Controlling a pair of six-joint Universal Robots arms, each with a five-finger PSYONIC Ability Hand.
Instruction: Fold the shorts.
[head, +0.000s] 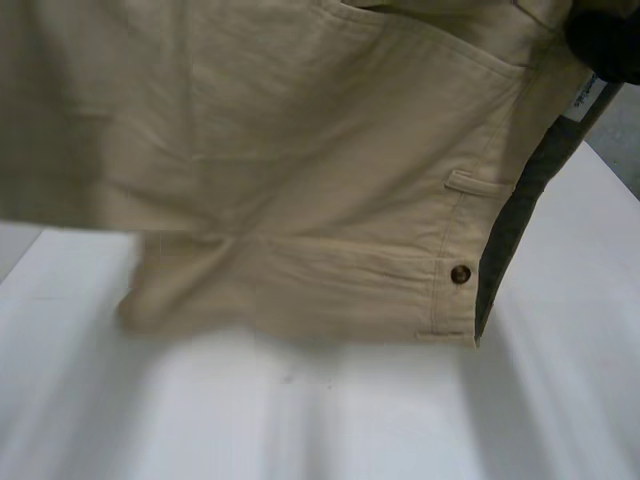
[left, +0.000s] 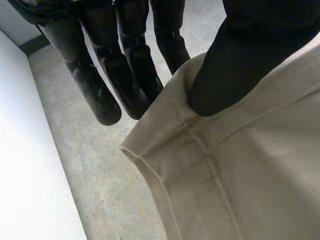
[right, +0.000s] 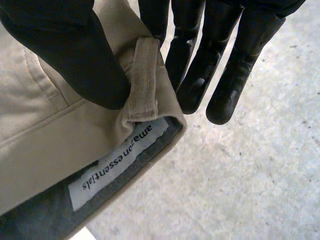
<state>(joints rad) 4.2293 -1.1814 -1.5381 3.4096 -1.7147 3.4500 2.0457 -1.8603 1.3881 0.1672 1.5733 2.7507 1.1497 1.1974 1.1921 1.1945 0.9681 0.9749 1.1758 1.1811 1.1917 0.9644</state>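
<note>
The beige shorts (head: 300, 150) hang lifted in front of the head view, their lower edge just above the white table (head: 350, 420). A brown button (head: 461, 273) and the grey inner waistband face the right side. My right hand (head: 605, 40) holds the upper right corner. In the right wrist view my right hand (right: 75, 55) pinches the waistband (right: 40, 130) beside a belt loop (right: 142, 80), thumb in front, fingers behind. In the left wrist view my left hand (left: 235, 70) pinches a seamed corner of the shorts (left: 250, 175) between thumb and fingers.
A white brand label (right: 120, 160) is sewn inside the waistband. Grey concrete floor (left: 100, 165) lies below both hands, beside the table's white edge (left: 25, 175).
</note>
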